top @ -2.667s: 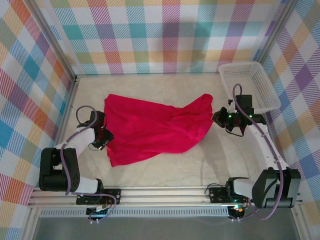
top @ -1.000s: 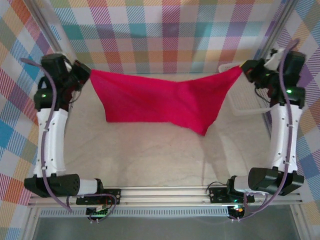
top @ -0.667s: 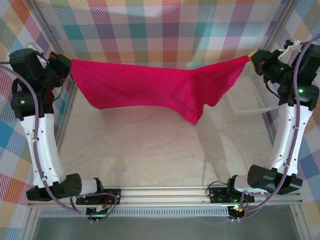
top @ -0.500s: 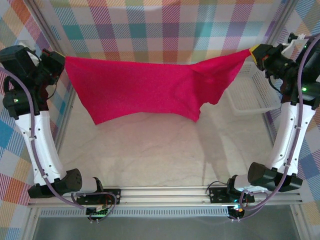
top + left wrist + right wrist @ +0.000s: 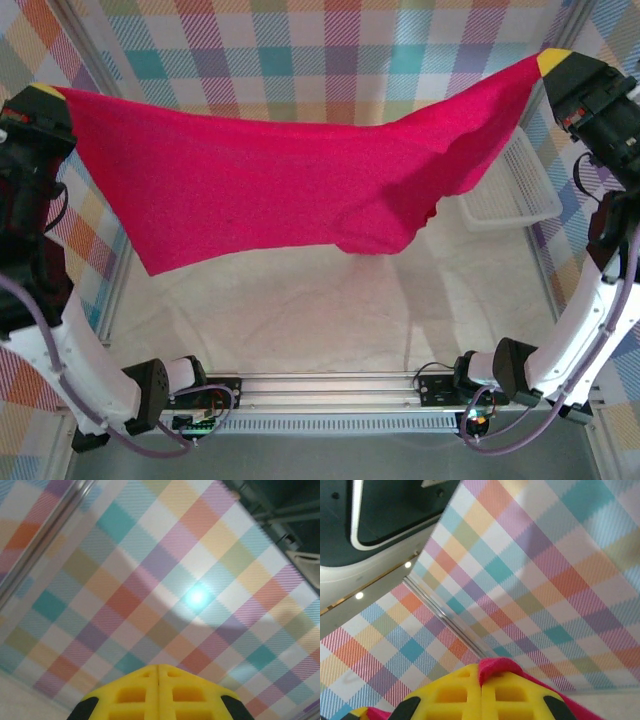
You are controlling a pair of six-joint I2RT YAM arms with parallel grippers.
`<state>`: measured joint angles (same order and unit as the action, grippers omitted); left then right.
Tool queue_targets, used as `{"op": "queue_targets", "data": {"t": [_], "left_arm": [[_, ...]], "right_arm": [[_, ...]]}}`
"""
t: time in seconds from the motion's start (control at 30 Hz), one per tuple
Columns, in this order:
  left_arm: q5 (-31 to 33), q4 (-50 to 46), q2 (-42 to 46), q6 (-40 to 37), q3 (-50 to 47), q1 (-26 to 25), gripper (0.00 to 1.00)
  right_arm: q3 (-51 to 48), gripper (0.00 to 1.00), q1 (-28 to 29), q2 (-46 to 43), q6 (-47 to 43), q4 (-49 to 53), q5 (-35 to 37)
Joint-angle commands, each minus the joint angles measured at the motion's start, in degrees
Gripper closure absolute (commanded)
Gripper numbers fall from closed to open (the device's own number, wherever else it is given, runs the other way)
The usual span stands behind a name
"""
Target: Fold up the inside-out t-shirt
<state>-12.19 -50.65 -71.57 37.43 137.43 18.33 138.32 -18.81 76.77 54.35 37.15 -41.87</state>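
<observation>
**T-shirt** (image 5: 290, 190): red, plain, wrinkled; hangs in the air above the worktop (image 5: 330, 310), stretched as one wide sheet from the left side to the right; its whole lower edge is clear of the worktop; the top edge sags a little in the middle; the left part hangs broad and flat; the right part narrows toward its held corner, with a bunched fold hanging lowest right of the middle.

**Left gripper** (image 5: 45, 92): high over the worktop's left edge; yellow tip meets the t-shirt's upper left corner; in the left wrist view its fingers (image 5: 130, 696) are pressed together with no gap, facing the plaid wall; clamped on the t-shirt's corner, as the top view shows it.

**Right gripper** (image 5: 553, 62): high over the far right corner; yellow tip meets the t-shirt's upper right corner; in the right wrist view its fingers (image 5: 452, 696) are together, and a fold of red cloth (image 5: 496, 667) sticks out from between them; clamped on the t-shirt.

**Basket** (image 5: 520, 190): white, latticed; on the worktop at the far right corner, below the right gripper; its left end hidden behind the t-shirt.

**Worktop**: pale, marbled; bare beneath the t-shirt.

**Walls** (image 5: 300, 60): pastel plaid, on three sides.

**Rail** (image 5: 330, 385): metal, along the near edge; bears both arm bases.
</observation>
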Motion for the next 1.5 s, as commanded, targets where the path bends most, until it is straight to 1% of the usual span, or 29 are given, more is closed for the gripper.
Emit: {"op": "queue_targets", "data": {"t": [0.0,0.07,0.17,0.27,0.3,0.33,0.37,0.4,0.47,0.57,0.67,0.7,0.77,0.8,0.83,0.87,0.9,0.97,1.0,1.07,1.13,1.2,1.3,1.37,1.4,1.47], "left_arm": [[1.94,3.02,-1.40,-2.02,0.83,1.09,1.00],[1.09,3.36,-3.23,-1.84,0.69,1.08,1.00],[-2.48,5.84,-6.87,-0.08,-2.36,1.01,1.00],[-7.41,11.75,-10.25,3.12,-11.77,0.88,1.00],[-8.86,13.64,-11.66,3.72,-15.02,0.52,1.00],[-9.46,14.72,-12.85,3.75,-17.46,-0.02,1.00],[-9.69,15.76,-14.08,3.45,-20.09,-0.79,1.00],[-9.39,16.71,-15.27,2.78,-22.57,-1.37,1.00],[-7.76,18.30,-17.46,1.40,-26.77,-4.16,1.00],[-4.47,20.00,-22.90,-0.31,-31.04,-5.93,1.00],[-3.17,17.82,-32.18,-2.07,-29.21,-7.04,1.00],[-2.60,16.61,-35.47,-3.38,-27.56,-7.68,0.99],[1.10,12.80,-41.05,-5.59,-23.39,-9.14,0.70],[3.51,10.83,-43.43,-6.94,-21.10,-9.96,0.56],[6.33,8.65,-45.06,-7.65,-19.36,-10.59,0.48],[9.94,6.54,-46.18,-8.14,-17.94,-11.37,0.42],[12.86,5.00,-46.62,-8.13,-17.74,-12.00,0.40],[15.70,3.20,-45.74,-6.82,-19.64,-12.92,0.39],[15.88,3.47,-44.28,-5.93,-22.43,-13.66,0.38],[13.98,6.52,-40.06,-4.50,-29.93,-15.49,0.38],[10.19,11.95,-35.01,-3.22,-39.64,-18.19,0.38],[7.33,16.89,-29.85,-1.72,-48.97,-21.41,0.37],[3.01,23.64,-25.56,0.78,-60.06,-24.28,0.37],[0.81,26.35,-24.86,1.69,-64.99,-24.53,0.36],[0.81,26.50,-24.89,1.36,-66.59,-24.54,0.36],[2.54,24.93,-25.41,0.06,-68.49,-24.53,0.37]], "right_arm": [[2.96,1.00,-1.03,3.01,-1.69,1.15,2.49],[4.88,1.00,-1.22,5.73,-1.31,1.52,2.14],[3.81,1.00,-1.20,9.60,0.12,0.02,2.05],[-0.85,1.00,0.51,13.98,0.64,-2.58,1.84],[-1.73,1.00,2.07,15.69,-0.51,-2.12,2.32],[-2.03,1.00,3.17,17.00,-1.70,-1.22,2.88],[-2.24,1.00,5.42,19.01,-4.07,0.51,4.02],[-2.63,1.00,7.14,20.34,-5.78,1.57,4.97],[-5.80,1.00,10.44,22.87,-8.32,2.05,7.39],[-12.61,1.00,13.34,26.93,-9.73,-0.94,10.56],[-14.76,1.00,14.93,34.45,-9.90,-1.96,11.94],[-13.73,0.93,15.44,38.01,-9.93,-1.85,11.66],[-8.39,0.81,16.46,45.60,-10.16,1.78,12.10],[-4.54,0.68,17.07,49.53,-10.84,4.42,12.62],[-0.77,0.55,17.60,52.49,-11.58,7.42,13.56],[3.43,0.47,18.26,55.42,-12.54,10.75,14.60],[7.30,0.44,18.88,57.71,-13.34,13.90,15.39],[11.56,0.42,20.09,59.62,-14.86,18.70,16.80],[11.25,0.41,20.79,59.21,-15.62,20.12,17.90],[6.70,0.41,22.39,56.32,-17.26,20.82,19.69],[-3.78,0.41,24.61,50.86,-18.65,17.18,20.05],[-19.27,0.41,26.92,43.29,-18.72,8.96,20.19],[-39.88,0.41,28.69,35.17,-16.37,-2.67,18.59],[-47.86,0.42,29.25,33.01,-15.66,-6.74,19.05],[-50.93,0.44,29.27,32.74,-15.23,-8.96,18.94],[-53.44,0.47,29.27,33.89,-14.45,-11.62,17.91]]}}
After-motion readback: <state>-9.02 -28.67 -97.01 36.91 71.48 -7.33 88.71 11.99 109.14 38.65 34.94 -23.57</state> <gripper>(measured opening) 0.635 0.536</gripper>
